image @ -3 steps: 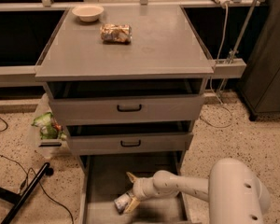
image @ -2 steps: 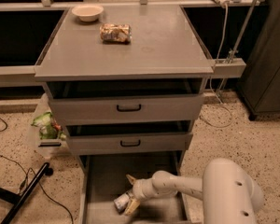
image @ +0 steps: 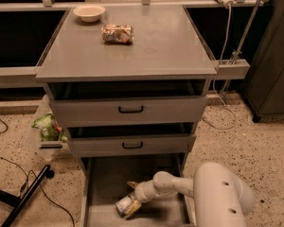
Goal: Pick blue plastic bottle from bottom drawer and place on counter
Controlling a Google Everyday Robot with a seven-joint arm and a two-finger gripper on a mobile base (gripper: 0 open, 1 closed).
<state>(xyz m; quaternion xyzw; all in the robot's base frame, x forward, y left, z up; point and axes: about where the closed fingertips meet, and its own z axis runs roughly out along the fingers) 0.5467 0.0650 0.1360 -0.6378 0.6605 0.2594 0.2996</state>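
Note:
The blue plastic bottle [image: 125,205] lies on its side on the floor of the open bottom drawer [image: 104,178], near the drawer's front. My white arm reaches in from the lower right, and the gripper [image: 132,198] is down on the bottle, touching it. The counter [image: 151,46] is the broad grey top of the cabinet above.
A tan-and-white snack packet [image: 117,33] and a pale bowl [image: 89,12] sit toward the counter's back. Two grey drawers with black handles [image: 130,109] hang over the bottom drawer. A green bag [image: 48,126] and black cables lie on the floor at left.
My arm's large white link has shifted left and slightly up. The gripper and the bottle stay in nearly the same place in the drawer.

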